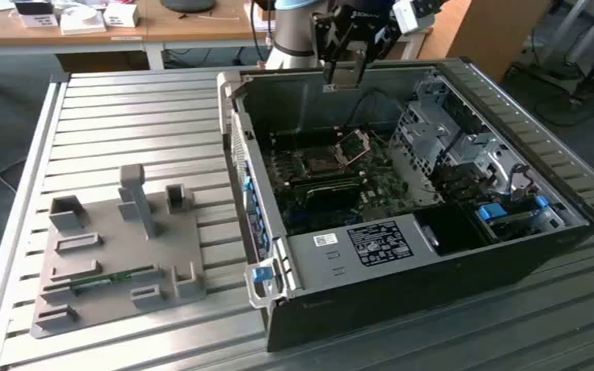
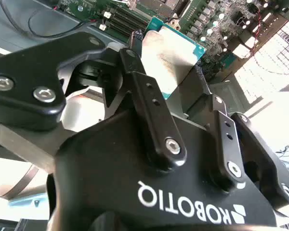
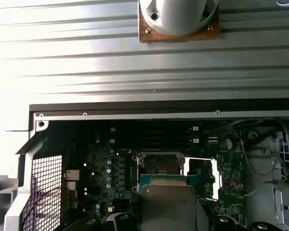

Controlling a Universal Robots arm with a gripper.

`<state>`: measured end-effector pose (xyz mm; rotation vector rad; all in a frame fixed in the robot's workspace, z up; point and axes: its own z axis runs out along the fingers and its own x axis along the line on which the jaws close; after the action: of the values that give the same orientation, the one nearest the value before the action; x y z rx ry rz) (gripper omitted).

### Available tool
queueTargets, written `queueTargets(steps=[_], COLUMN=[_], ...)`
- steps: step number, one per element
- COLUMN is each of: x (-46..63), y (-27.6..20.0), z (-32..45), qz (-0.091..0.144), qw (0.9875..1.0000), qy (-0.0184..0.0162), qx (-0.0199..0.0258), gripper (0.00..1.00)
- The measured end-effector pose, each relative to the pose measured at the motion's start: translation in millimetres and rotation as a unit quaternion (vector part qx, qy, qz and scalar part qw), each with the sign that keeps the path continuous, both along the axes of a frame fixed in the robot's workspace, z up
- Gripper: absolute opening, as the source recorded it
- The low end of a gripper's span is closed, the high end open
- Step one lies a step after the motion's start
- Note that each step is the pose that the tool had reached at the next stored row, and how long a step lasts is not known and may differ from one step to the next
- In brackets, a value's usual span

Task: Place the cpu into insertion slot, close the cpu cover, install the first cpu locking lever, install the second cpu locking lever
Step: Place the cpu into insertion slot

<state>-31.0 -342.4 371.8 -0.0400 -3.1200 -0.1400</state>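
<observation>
The cpu point(image 2: 171, 55) is a small flat square with a dull grey metal top and a thin teal-green edge. It is clamped by two opposite sides between two black fingers point(image 2: 147, 98). It hangs in the air, well above the slot point(image 1: 323, 164) and not touching it, with its metal top facing both wrist views.

The slot is a dark square socket with a metal rim, set in the green board point(image 1: 385, 185). It lies open and unfilled.

The cover point(image 1: 357, 143) is a silver-bronze frame with a square window. It stands swung up and tilted on its hinge, just beside the slot on the exterior view's right.
</observation>
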Motion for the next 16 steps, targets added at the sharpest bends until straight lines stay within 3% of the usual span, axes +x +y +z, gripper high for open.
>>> queueTargets(steps=[16], x=[0.0], y=[0.0], z=[-3.0], qz=[0.0], qw=[1.0], qy=[-0.0001], qx=[0.0], gripper=[0.54])
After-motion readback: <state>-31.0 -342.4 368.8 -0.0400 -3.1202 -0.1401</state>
